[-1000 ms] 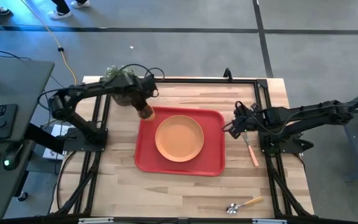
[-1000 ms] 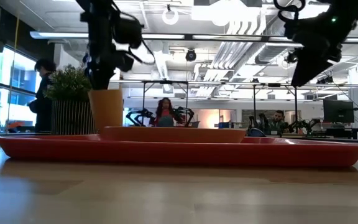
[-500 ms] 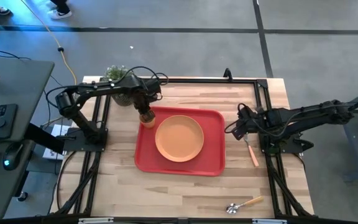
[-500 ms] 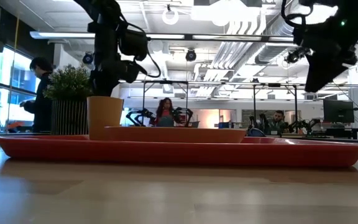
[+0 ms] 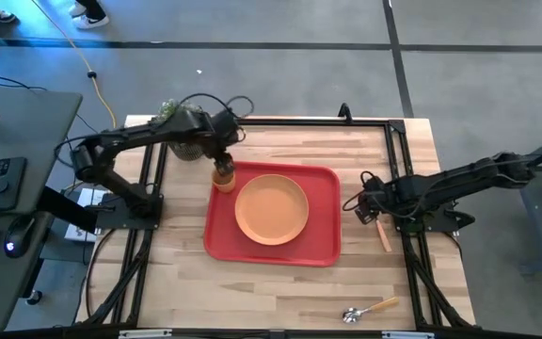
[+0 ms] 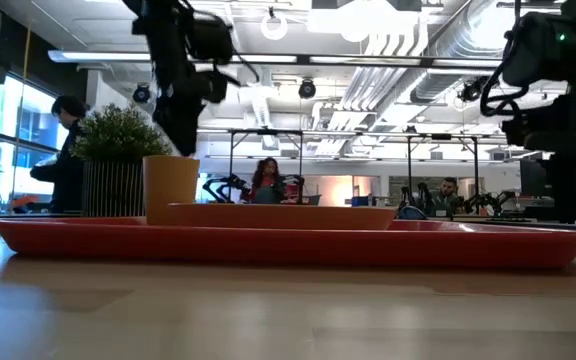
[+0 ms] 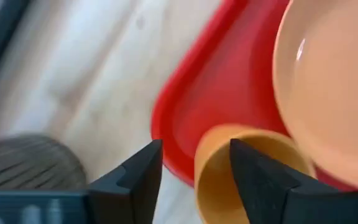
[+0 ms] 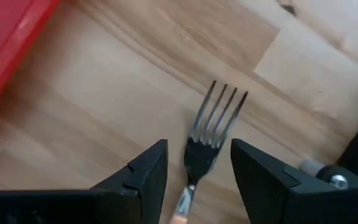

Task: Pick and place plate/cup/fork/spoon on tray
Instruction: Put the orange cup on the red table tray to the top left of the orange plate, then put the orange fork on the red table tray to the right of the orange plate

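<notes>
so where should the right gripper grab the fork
Grip the fork at its narrow neck just behind the tines, coming straight down from above. It lies flat on the table, and the open right gripper already straddles that slim part, so the fingers can close across it.

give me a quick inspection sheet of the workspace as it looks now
surface: wooden table, bare wood around the tray
job's things: plate and cup on the red tray; fork on the table right of the tray; spoon near the front edge
clutter: potted plant at the back left
grippers: left gripper open above the cup; right gripper open over the fork
cables: yellow cable on the floor
surroundings: people in the room behind
</notes>
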Robot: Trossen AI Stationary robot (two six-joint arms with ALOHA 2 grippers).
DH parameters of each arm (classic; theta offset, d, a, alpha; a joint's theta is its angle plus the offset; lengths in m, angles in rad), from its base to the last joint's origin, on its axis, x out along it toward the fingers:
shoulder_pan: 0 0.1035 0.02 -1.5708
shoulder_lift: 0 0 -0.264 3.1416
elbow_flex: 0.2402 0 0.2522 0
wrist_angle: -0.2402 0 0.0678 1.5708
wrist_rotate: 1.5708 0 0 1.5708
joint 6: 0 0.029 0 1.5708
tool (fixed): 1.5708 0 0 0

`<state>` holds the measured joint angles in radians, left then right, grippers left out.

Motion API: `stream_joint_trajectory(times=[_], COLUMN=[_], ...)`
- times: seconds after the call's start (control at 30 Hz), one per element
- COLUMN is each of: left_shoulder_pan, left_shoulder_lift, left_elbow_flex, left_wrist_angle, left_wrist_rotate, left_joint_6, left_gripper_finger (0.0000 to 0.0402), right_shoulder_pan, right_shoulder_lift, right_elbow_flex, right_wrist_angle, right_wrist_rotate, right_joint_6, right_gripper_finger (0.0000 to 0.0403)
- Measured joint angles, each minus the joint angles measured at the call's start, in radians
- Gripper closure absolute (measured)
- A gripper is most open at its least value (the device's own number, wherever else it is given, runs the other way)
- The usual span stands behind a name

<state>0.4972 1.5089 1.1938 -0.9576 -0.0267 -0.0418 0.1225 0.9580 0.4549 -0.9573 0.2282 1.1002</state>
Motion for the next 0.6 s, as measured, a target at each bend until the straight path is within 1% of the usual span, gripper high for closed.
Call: stream_joint_trajectory(times=[0.07,0.13,0.23,0.3,0.43,0.5,0.6], left_shoulder_pan=[0.0,0.0,-0.023,-0.05,-0.143,-0.201,-0.278], left_shoulder_lift=[-0.045,-0.091,-0.155,-0.19,-0.252,-0.276,-0.292], left_elbow_flex=[0.0,0.0,0.0,-0.001,-0.002,-0.002,-0.002], left_wrist_angle=[0.043,0.088,0.167,0.207,0.2,0.205,0.237], left_wrist_rotate=[-0.015,-0.02,-0.024,-0.022,-0.028,-0.073,-0.172], left_joint_6=[0.002,0.002,-0.006,-0.007,-0.048,-0.056,-0.079], left_gripper_finger=[0.0212,0.0204,0.0202,0.0204,0.0206,0.0206,0.0206], right_shoulder_pan=[-0.002,-0.011,-0.013,-0.009,0.016,0.022,0.023], right_shoulder_lift=[0.004,0.022,0.051,0.081,0.137,0.166,0.194], right_elbow_flex=[-0.01,-0.013,-0.014,-0.014,-0.014,-0.012,-0.005], right_wrist_angle=[0.022,0.014,0.015,0.012,0.016,0.019,0.021], right_wrist_rotate=[-0.005,-0.037,-0.073,-0.099,-0.128,-0.134,-0.144], right_joint_6=[-0.008,-0.037,-0.076,-0.107,-0.117,-0.116,-0.122], right_gripper_finger=[0.0235,0.0235,0.0235,0.0235,0.0235,0.0235,0.0241])
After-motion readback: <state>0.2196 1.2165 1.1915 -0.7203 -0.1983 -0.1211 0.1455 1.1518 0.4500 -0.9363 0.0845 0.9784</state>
